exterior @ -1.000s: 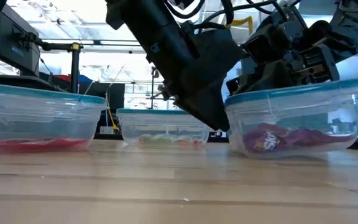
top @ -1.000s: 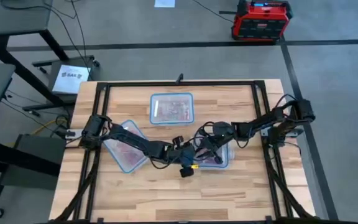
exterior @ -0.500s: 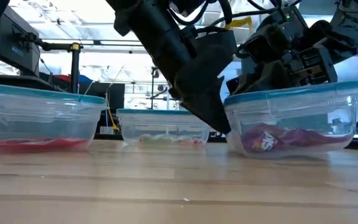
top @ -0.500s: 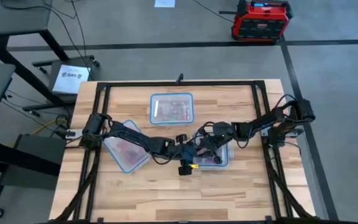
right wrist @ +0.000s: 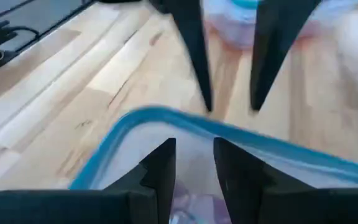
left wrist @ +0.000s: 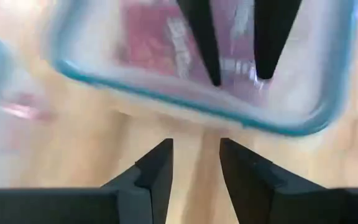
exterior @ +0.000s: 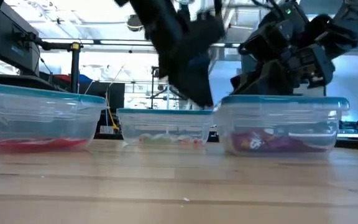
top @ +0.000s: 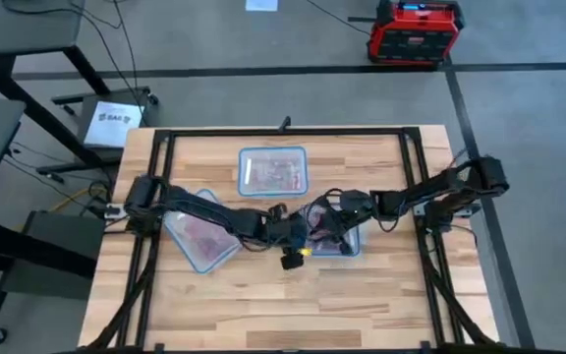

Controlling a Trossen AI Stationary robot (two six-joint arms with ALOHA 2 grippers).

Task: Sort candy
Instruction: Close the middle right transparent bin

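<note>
Three clear containers with bluish rims stand on the wooden table: one at the far centre (top: 271,170), one at the left (top: 200,228) and one right of centre (top: 334,234). The right one holds purple and red candy (exterior: 266,142); red candy (exterior: 39,144) lies in the left one. My left gripper (left wrist: 194,155) is open just outside the right container's near-left rim (left wrist: 185,109). My right gripper (right wrist: 192,158) is open above the same container, just inside that rim (right wrist: 160,118). Nothing shows between either pair of fingers.
The far container holds mixed coloured sweets (exterior: 166,140). Black frame rails (top: 155,197) run along the table's left, right and far sides. Both arms meet over the table's middle; bare wood (top: 283,305) lies toward the near edge.
The right container, which stood tipped with one side raised, has come down level on the table and shifted a little toward the left. My left gripper has risen from the container's lower wall to the height of its rim.
</note>
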